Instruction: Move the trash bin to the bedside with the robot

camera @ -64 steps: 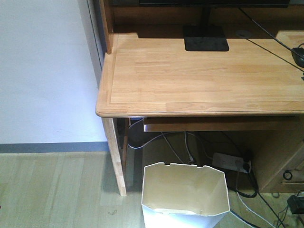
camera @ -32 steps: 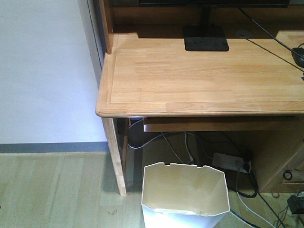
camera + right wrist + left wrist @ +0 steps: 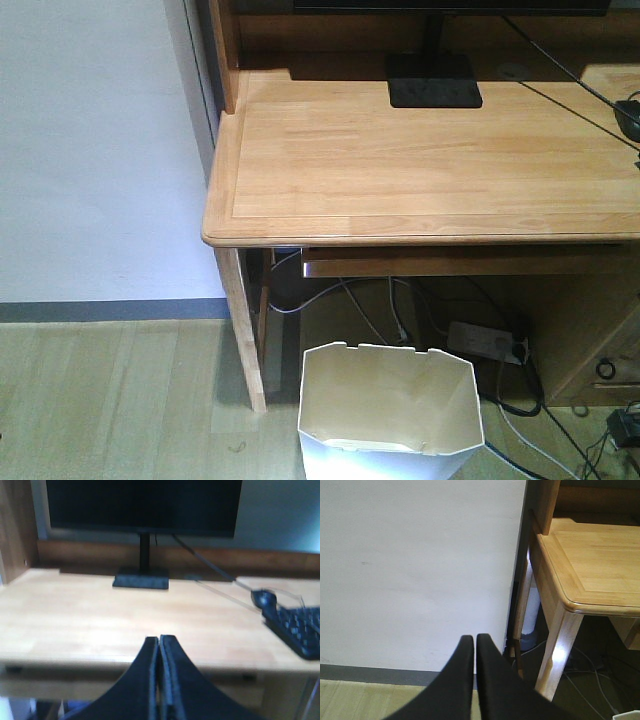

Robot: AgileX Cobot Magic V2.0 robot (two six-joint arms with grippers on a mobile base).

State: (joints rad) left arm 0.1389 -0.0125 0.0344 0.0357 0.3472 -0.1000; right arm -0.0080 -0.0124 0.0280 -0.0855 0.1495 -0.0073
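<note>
The white trash bin [image 3: 388, 410], cream inside with an angular rim, stands on the floor at the bottom of the front view, just right of the desk's left leg [image 3: 243, 330]. A corner of its rim shows at the bottom right of the left wrist view [image 3: 627, 715]. My left gripper [image 3: 474, 639] is shut and empty, facing the white wall beside the desk. My right gripper [image 3: 159, 640] is shut and empty, facing the desk top. The bed is out of view. Neither arm shows in the front view.
The light wooden desk [image 3: 420, 150] holds a monitor stand [image 3: 433, 80], a black mouse [image 3: 263, 599] and a keyboard [image 3: 299, 630]. A power strip [image 3: 485, 342] and cables lie under it. A white wall [image 3: 95, 150] with a grey skirting stands at the left.
</note>
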